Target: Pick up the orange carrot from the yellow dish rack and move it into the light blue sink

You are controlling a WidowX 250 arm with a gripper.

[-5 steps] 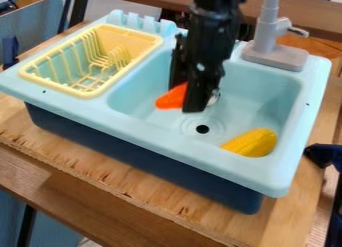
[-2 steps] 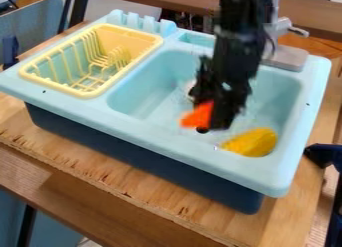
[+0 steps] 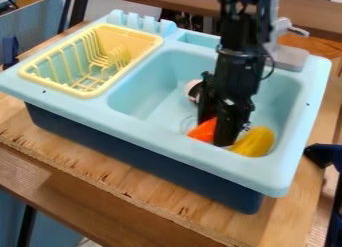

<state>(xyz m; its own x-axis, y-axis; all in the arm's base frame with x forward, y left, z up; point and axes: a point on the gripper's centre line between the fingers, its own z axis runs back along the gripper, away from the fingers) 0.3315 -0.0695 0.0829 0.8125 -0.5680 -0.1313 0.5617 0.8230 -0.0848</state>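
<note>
**Orange object shifted right and nearer with gripper**

Orange object is pinched, held low in the sink. Yellow corn is seen just right; white-and-dark item, farther left. Yellow rack is seated at left, faucet far right.
</note>
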